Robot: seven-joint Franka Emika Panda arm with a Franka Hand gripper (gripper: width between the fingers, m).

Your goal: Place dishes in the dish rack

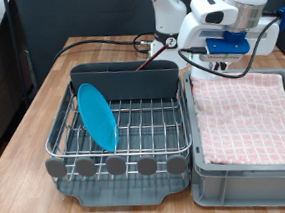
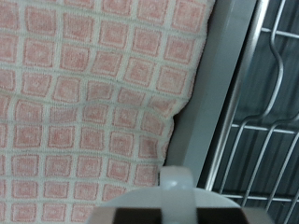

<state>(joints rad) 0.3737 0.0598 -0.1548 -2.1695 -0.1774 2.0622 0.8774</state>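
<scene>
The light-blue plate stands on edge in the silver wire dish rack, at its end towards the exterior view's left. My gripper hangs above the far corner of the grey crate, close to the rack's grey caddy. In the wrist view a white rounded thing, which looks like the small cup, sits between the gripper's dark fingers above the crate rim. It is blurred. The wooden spoon stands in the grey caddy.
The light grey crate, lined with pink checked cloth, stands to the exterior view's right of the rack. Its rim and the rack wires show in the wrist view. Cables lie on the wooden table behind.
</scene>
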